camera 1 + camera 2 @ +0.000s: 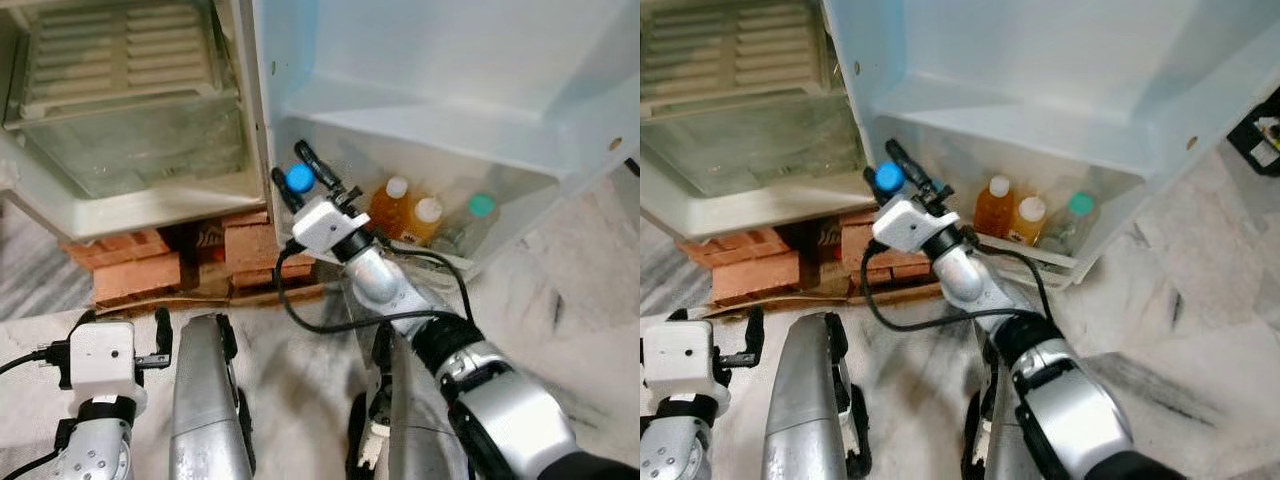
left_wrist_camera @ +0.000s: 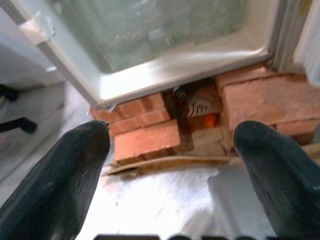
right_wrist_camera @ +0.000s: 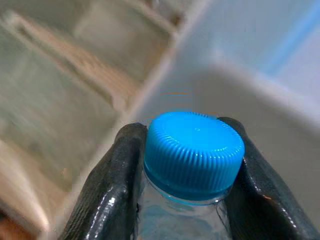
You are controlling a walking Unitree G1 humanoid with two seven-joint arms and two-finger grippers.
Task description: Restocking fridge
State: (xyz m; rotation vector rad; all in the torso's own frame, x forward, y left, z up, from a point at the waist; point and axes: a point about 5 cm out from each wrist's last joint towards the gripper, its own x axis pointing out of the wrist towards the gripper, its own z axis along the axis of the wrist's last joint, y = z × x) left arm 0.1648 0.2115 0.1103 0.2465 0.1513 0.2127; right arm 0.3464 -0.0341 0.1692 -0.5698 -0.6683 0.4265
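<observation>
Gripping a bottle (image 3: 192, 165) just under its blue cap, the right hand (image 1: 305, 180) holds it at the door shelf (image 1: 500, 245), seemingly beside three bottles (image 1: 430, 215). Left hand (image 2: 172, 175) hangs wide, holding nothing.

Head pair: both eyes look forward and down from above — sharing the open fridge (image 1: 130, 120), its door shelf (image 1: 420, 150) and the brick footing (image 1: 130, 265).
Right eye: same scene, set slightly to the side.
Left wrist: low and near, facing along its black fingers (image 2: 55, 180) at the bricks under the fridge.
Right wrist: very close — looking along its fingers (image 3: 107, 190) onto a blue cap (image 3: 194, 152).
</observation>
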